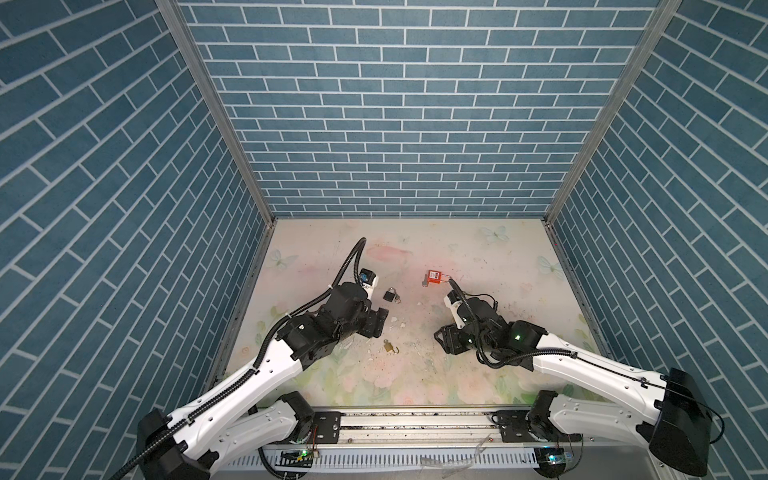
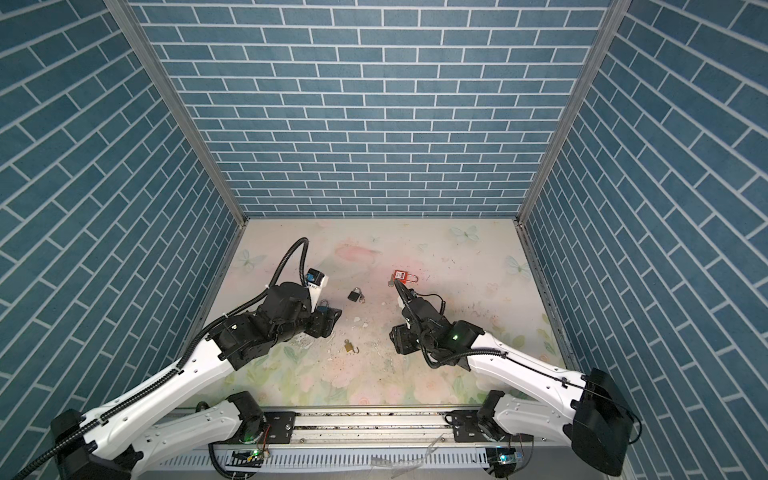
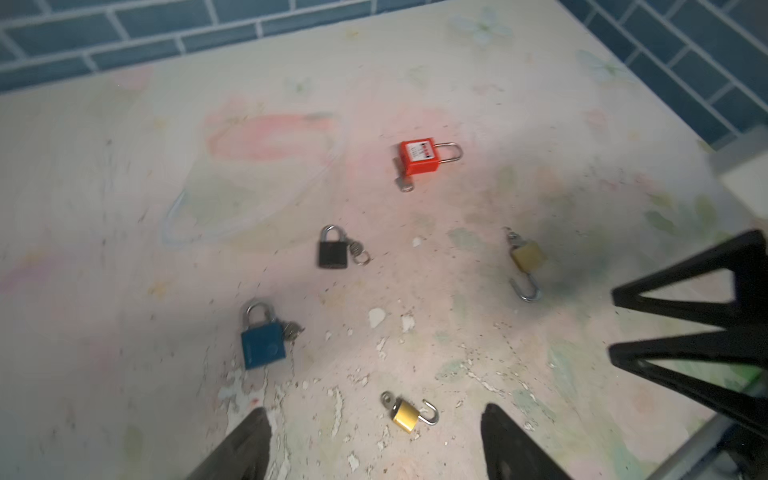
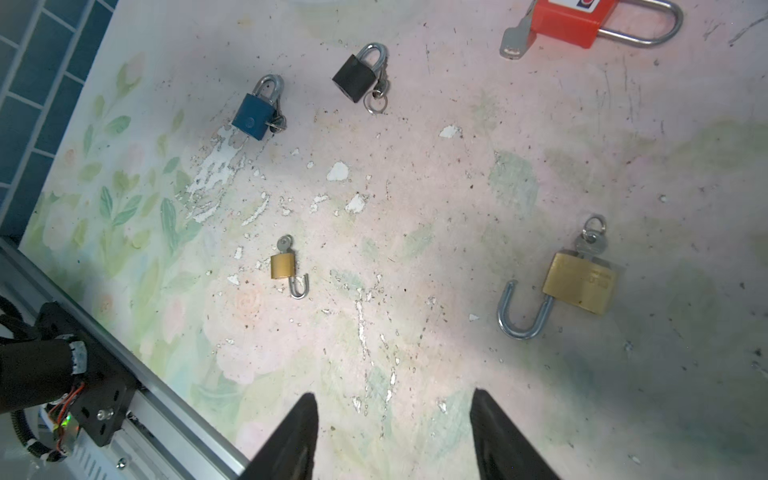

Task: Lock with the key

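Note:
Two brass padlocks lie with their shackles swung open and a key in each. The small brass padlock (image 3: 409,413) (image 1: 390,347) (image 4: 283,266) lies just ahead of my left gripper (image 3: 374,409) (image 1: 376,322), which is open and empty above the table. The larger brass padlock (image 4: 579,286) (image 3: 527,257) lies ahead of my right gripper (image 4: 394,395) (image 1: 441,338) and off to one side. That gripper is also open and holds nothing. In both top views the right arm hides the larger padlock.
Three closed padlocks lie farther back, each with a key by it: blue (image 3: 262,349) (image 2: 323,307), black (image 1: 390,295) (image 4: 355,77) and red (image 1: 435,277) (image 4: 569,20). Blue brick walls (image 1: 399,124) enclose the floral table (image 1: 478,257). An aluminium rail (image 1: 415,428) runs along the front edge.

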Robot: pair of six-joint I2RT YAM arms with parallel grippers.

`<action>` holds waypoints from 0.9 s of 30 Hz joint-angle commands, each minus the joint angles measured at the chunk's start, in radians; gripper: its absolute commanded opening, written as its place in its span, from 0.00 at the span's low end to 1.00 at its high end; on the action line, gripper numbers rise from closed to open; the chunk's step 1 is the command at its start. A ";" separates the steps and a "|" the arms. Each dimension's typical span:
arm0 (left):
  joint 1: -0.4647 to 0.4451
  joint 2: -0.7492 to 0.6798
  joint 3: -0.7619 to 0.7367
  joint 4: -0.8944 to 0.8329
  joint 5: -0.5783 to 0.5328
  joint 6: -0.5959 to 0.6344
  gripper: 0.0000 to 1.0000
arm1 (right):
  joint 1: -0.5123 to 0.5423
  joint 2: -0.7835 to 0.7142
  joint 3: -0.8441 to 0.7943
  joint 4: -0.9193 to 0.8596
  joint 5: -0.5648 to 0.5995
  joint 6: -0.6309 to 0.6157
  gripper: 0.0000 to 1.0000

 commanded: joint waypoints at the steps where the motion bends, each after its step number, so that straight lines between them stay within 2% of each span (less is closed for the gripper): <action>1: -0.048 -0.028 0.021 -0.013 0.125 0.527 0.84 | -0.024 -0.043 0.014 -0.065 -0.060 0.052 0.60; 3: -0.093 -0.029 0.005 -0.063 0.107 0.756 0.86 | -0.033 -0.077 0.008 -0.072 -0.091 0.053 0.60; 5: -0.114 -0.013 -0.018 -0.076 0.033 0.870 0.87 | -0.034 -0.113 -0.003 -0.076 -0.109 0.055 0.60; 9: -0.114 0.028 -0.066 -0.104 0.008 1.044 0.87 | -0.039 -0.178 -0.043 -0.060 -0.145 0.054 0.60; 17: -0.114 0.158 -0.171 -0.005 0.049 1.176 0.86 | -0.041 -0.140 -0.059 -0.110 -0.162 -0.029 0.60; 22: -0.114 0.315 -0.193 0.073 0.059 1.171 0.75 | -0.047 -0.123 -0.055 -0.145 -0.165 -0.071 0.60; 27: -0.109 0.425 -0.190 0.128 0.101 1.193 0.67 | -0.110 -0.086 -0.088 -0.128 -0.235 -0.077 0.60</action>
